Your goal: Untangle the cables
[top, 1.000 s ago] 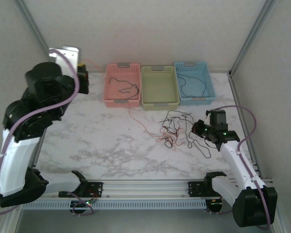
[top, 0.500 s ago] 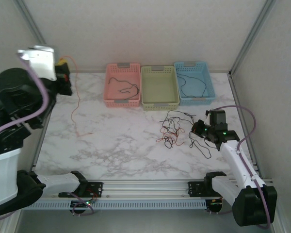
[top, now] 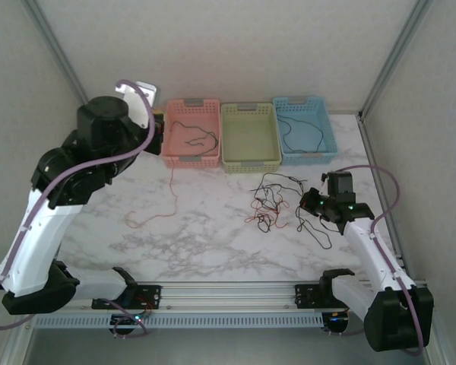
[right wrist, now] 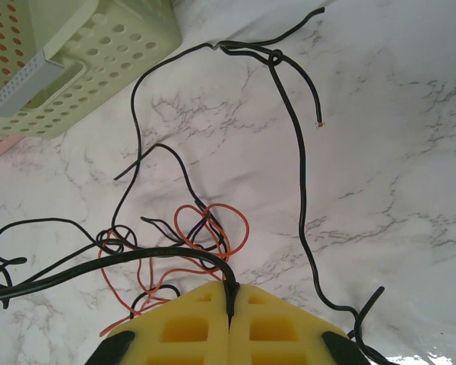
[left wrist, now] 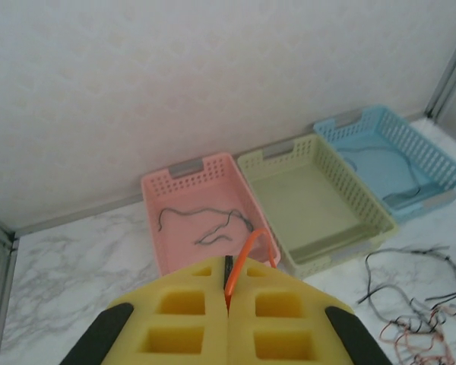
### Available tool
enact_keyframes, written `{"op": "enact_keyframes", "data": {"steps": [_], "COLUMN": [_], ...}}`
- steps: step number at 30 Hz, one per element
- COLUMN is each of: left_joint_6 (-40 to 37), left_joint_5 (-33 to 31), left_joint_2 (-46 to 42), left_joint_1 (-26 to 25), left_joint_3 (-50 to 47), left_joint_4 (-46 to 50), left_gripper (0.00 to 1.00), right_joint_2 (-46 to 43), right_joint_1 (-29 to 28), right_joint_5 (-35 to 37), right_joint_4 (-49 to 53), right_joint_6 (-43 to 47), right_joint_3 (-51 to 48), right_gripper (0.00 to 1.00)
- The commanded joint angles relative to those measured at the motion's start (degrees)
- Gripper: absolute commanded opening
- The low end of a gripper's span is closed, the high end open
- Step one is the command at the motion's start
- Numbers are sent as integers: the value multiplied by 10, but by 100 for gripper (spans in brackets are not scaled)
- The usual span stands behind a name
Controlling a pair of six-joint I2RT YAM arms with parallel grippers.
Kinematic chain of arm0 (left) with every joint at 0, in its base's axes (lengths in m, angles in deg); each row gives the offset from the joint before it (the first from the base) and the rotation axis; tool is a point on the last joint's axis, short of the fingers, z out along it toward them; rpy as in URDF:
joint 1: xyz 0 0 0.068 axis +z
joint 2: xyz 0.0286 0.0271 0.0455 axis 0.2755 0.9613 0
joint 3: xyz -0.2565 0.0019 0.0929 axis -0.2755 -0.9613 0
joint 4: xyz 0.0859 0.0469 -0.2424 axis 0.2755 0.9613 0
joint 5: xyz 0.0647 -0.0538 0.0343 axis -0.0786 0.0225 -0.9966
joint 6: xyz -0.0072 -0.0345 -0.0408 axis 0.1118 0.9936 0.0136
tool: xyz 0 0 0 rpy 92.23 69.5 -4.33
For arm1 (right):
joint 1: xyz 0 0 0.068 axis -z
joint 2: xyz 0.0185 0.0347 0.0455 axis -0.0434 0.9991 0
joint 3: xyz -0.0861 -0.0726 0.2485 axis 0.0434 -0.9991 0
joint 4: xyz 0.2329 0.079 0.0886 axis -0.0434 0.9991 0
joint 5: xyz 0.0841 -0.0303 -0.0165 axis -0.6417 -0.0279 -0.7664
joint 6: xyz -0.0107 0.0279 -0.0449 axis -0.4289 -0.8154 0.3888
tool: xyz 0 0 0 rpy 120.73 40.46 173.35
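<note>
The left gripper (left wrist: 228, 283) is pinched tight on an orange cable (top: 172, 186) up by the pink basket (top: 190, 160); the cable hangs down and its end lies on the table (top: 213, 243). The right gripper (right wrist: 229, 298) is pinched tight on a black cable (right wrist: 167, 250); the cable pile (top: 270, 201) lies on the table just beside it, in front of the green basket (top: 251, 163).
</note>
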Motion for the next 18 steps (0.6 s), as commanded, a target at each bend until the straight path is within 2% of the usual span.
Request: {"op": "enact_keyframes", "data": {"steps": [1,7,14,18], "left_joint_6": [21,33,101,157], "left_joint_5": [33,10,-24,-23], "left_joint_2": [-21,-12,-25,-21], "left_joint_1": [4,4,4,26], "left_joint_3": [24,-47,-271,-390], "left_joint_4": [-4,-4,-43,-76], "left_gripper": [0,0,0,0], "right_joint_2": [1,2,-9,-4], "right_joint_1": [-2,-2,-2,-2], "right_joint_5": [0,3,4,-1], "right_joint_4": [-3,-2,-1,-3], "right_joint_6": [1,2,-1,0], "right_joint_3": [-2,-2,-10,-10], "right_gripper": [0,0,0,0]}}
